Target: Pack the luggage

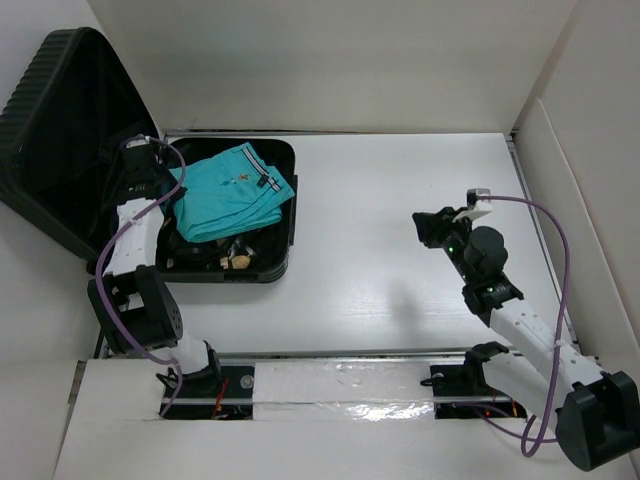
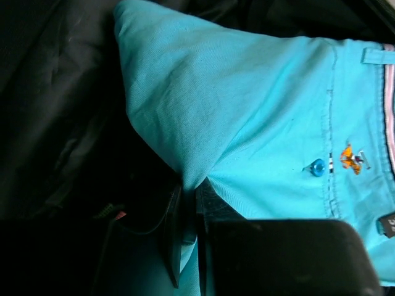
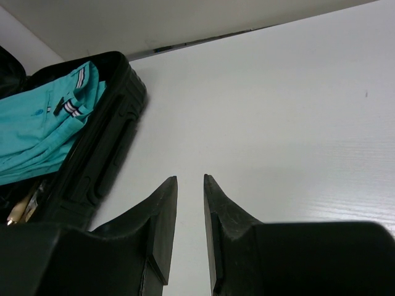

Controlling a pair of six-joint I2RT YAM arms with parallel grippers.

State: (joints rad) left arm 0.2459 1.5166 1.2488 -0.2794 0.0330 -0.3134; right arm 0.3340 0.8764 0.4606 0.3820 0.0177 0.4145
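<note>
The luggage (image 1: 282, 160), a black ribbed hard-shell suitcase, lies open at the table's left, its lid (image 1: 60, 120) propped against the wall. Folded turquoise shorts (image 1: 232, 190) with a striped waistband rest in its tray and reach up to the right rim. My left gripper (image 1: 165, 185) is at the shorts' left edge, shut on a fold of the turquoise cloth (image 2: 191, 176), which is pinched between the fingers. My right gripper (image 1: 432, 226) hovers over bare table to the right, open a little, with nothing between its fingers (image 3: 163, 203). The suitcase (image 3: 117, 135) and shorts (image 3: 43, 129) lie to its left.
Small items, one tan (image 1: 238, 261), lie in the tray's near part under the shorts. White walls enclose the table on the back and both sides. A rail with a shiny strip (image 1: 340, 385) runs along the near edge between the arm bases.
</note>
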